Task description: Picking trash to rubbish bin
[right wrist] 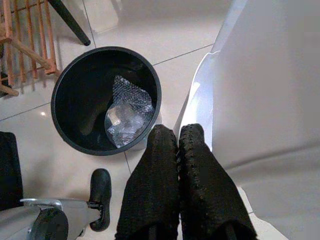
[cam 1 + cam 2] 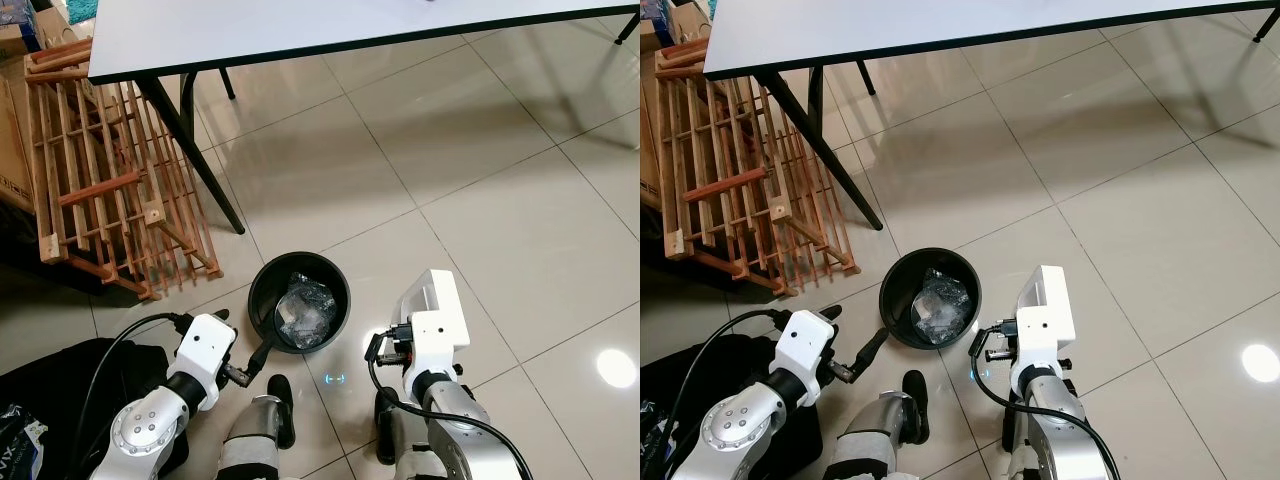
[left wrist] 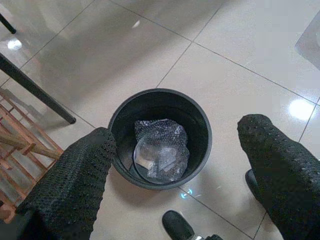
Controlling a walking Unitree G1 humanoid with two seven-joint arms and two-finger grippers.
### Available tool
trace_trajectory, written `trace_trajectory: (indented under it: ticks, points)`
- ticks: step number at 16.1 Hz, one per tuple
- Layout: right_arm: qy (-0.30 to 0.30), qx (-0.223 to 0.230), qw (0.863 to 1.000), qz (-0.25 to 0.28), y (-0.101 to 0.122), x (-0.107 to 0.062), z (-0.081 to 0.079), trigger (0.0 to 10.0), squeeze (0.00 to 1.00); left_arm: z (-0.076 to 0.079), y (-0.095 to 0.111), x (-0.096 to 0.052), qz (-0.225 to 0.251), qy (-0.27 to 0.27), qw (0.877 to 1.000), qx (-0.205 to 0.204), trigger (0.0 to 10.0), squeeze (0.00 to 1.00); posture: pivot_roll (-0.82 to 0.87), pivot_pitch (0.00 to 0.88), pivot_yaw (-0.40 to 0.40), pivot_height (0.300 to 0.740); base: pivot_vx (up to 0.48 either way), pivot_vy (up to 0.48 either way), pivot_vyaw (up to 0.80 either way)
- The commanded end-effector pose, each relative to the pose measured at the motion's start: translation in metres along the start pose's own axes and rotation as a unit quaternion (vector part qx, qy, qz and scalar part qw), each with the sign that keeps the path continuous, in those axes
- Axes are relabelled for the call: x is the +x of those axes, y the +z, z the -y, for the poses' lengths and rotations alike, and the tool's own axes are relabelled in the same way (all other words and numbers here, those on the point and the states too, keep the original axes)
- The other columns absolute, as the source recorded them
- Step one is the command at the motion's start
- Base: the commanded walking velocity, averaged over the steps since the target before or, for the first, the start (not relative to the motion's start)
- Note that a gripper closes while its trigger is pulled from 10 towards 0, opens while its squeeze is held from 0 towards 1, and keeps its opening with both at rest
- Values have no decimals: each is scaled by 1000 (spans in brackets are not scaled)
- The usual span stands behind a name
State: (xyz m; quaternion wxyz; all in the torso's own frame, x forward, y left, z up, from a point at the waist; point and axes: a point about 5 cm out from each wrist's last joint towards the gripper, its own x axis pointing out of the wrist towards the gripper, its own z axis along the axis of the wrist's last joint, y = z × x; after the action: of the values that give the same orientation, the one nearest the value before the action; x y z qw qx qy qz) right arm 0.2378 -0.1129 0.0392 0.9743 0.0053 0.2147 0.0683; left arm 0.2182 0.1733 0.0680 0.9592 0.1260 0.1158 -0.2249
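A round black rubbish bin (image 2: 262,283) stands on the tiled floor just in front of me. Crumpled clear bubble wrap (image 2: 303,309) lies inside it. My left gripper (image 2: 262,355) is open, its fingers spread wide at the bin's near left rim, with nothing between them; the left wrist view looks straight down into the bin (image 3: 200,125). My right gripper (image 1: 177,132) is shut on a flat white sheet (image 2: 432,295), held upright just to the right of the bin.
A white table (image 2: 300,25) with black legs (image 2: 190,150) stands ahead. A wooden slatted rack (image 2: 100,180) leans at the left, beside cardboard boxes. A black bag (image 2: 60,390) lies at my lower left. Open tiles (image 2: 520,200) stretch to the right.
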Motion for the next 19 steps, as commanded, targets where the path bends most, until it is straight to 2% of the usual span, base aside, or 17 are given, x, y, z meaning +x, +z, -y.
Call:
trace_trajectory:
  ticks: [1, 13, 19]
  points:
    - [0, 8, 1000, -21, -10, -3, -1, 10000, 0, 3, -6, -5, -16, -7, 1000, -3, 10000, 0, 64, 421, 74, 740, 0, 0, 0]
    - [-2, 9, 1000, -26, -13, -2, -1, 10000, 0, 2, -8, -6, -20, -9, 1000, 0, 10000, 0, 67, 421, 79, 740, 0, 0, 0]
    - [-2, 9, 1000, -27, -14, -2, -1, 10000, 0, 1, -8, -5, -21, -10, 1000, 2, 10000, 0, 68, 416, 83, 685, 0, 0, 0]
